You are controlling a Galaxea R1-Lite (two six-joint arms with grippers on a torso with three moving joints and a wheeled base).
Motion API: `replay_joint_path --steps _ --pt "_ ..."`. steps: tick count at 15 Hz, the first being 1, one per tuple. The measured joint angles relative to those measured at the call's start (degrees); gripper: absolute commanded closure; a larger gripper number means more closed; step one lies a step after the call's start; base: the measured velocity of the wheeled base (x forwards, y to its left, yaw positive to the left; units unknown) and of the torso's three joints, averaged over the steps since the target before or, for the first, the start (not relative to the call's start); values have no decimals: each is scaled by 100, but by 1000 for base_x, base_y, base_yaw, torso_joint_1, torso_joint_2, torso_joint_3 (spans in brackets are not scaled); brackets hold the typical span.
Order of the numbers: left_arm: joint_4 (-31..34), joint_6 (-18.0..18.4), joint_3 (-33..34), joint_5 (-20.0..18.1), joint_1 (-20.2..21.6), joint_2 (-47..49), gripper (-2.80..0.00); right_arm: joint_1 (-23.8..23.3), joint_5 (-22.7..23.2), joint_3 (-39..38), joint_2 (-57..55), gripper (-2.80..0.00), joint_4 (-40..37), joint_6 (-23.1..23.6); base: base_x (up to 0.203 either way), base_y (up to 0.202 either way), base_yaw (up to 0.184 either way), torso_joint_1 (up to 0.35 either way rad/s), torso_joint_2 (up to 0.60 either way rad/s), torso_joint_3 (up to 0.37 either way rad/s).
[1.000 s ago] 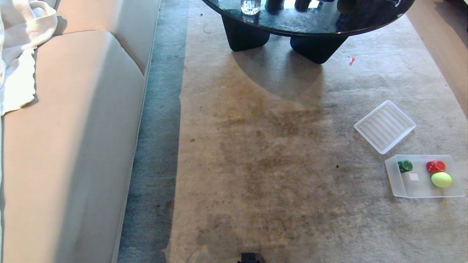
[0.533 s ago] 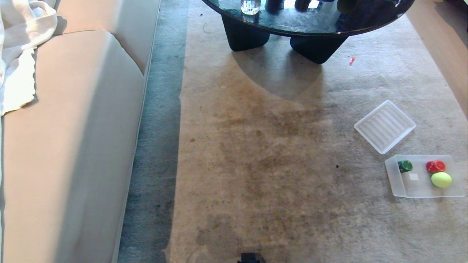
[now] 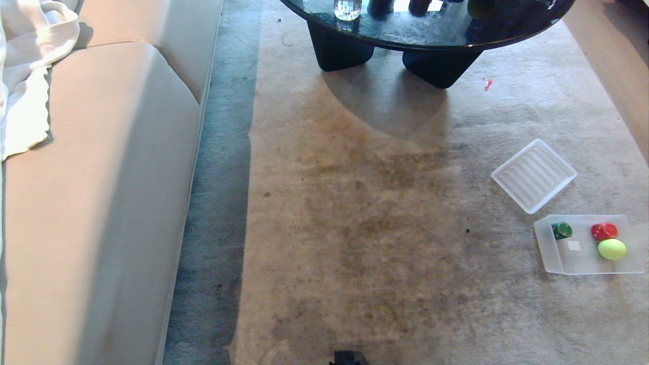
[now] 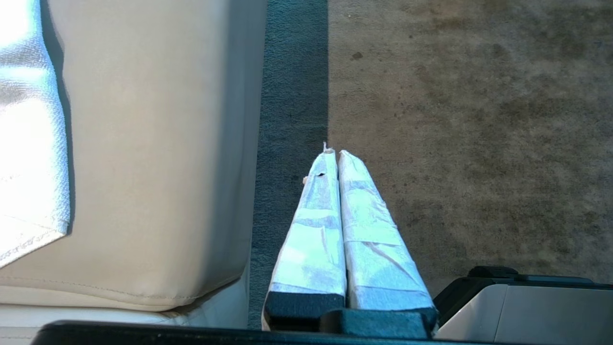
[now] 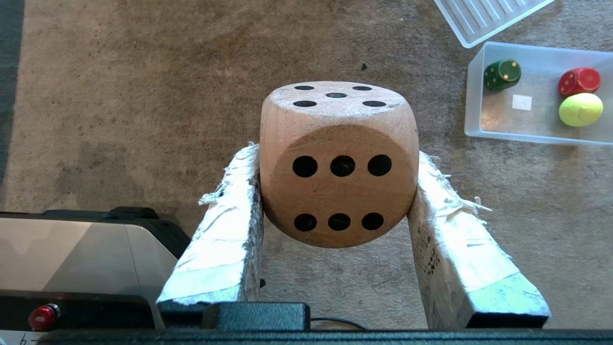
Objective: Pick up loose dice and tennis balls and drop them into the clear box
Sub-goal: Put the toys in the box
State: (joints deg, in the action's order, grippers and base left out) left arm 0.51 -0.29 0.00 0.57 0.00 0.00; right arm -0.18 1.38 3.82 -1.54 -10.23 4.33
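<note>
The lid (image 5: 488, 17) far past the right pincer (image 5: 337, 165) is cut off by the edge. The wooden die (image 5: 337, 163) hides the rug right behind it. The green die's (image 3: 562, 230) dots are too small to count.

Carpet (image 3: 385, 243) under clear box (image 3: 550, 253), ribbed lid (image 3: 533, 175)

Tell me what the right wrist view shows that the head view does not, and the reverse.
Only the right wrist view shows the right gripper shut on a wooden die, held above the carpet.

Only the head view shows the sofa, the white cloth on it and the dark round table.

Both show the clear box holding a green die, a red die and a tennis ball, with the ribbed lid beside it.
</note>
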Motion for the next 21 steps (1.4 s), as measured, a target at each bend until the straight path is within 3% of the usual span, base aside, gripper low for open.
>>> replay_joint_path --steps 21 --pt "1 -19 0 2 0 0 0 0 0 3 0 0 1 -1 0 0 0 0 0 0"
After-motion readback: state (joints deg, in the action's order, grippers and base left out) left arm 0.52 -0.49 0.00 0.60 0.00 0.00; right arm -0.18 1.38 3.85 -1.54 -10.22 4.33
